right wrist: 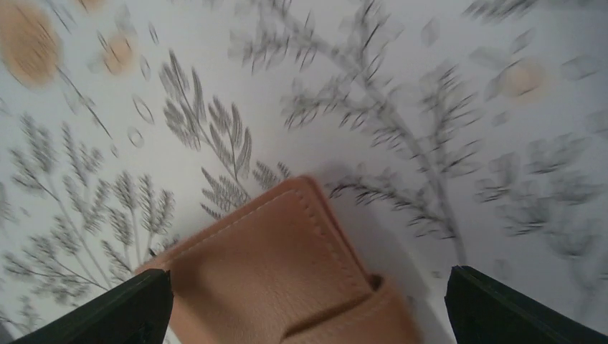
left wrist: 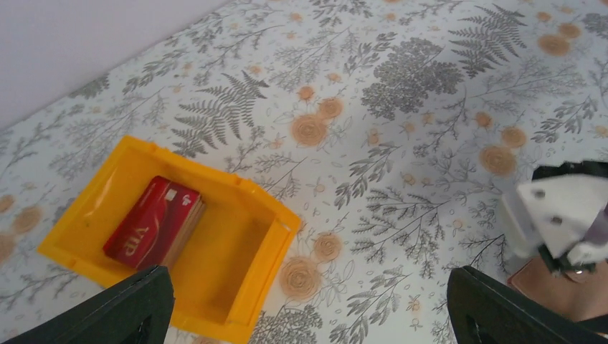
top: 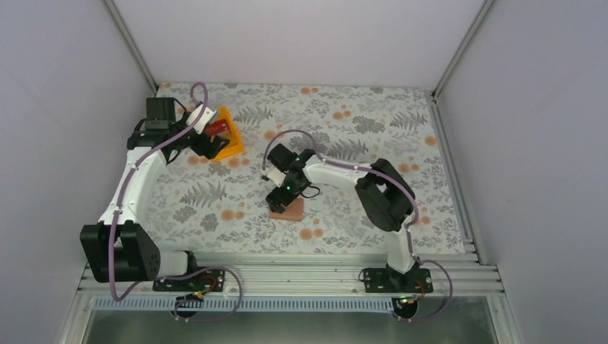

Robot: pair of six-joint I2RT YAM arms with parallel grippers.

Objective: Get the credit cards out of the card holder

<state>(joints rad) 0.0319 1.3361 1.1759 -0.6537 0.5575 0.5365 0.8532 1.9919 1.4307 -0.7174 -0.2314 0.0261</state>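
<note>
Credit cards [left wrist: 154,221]: red stack, lying flat inside the orange tray [left wrist: 229,265], in its left half as the L wrist cam frames it. Top card reads "VIP". The stack's long edge runs approx. parallel to the tray wall beside it.

Tray sits on the floral counter [top: 358,129], toward the far-left corner in the top cam.

L tool [left wrist: 308,319]: I see it above the tray, fingers set wide apart, one at each lower corner of its own cam, nothing between them. No contact w/ tray or cards.

Card holder [right wrist: 272,265]: flat on the counter, well apart from the tray, to the tray's right and closer to the arm bases. Tan outer face up, stitched edge visible.

R tool [right wrist: 315,315]: directly over the card holder, away from the tray. Fingers spread wide, one each side of the holder, not clamped on it. R wrist cam is blurred, so I cannot tell finer contact.
</note>
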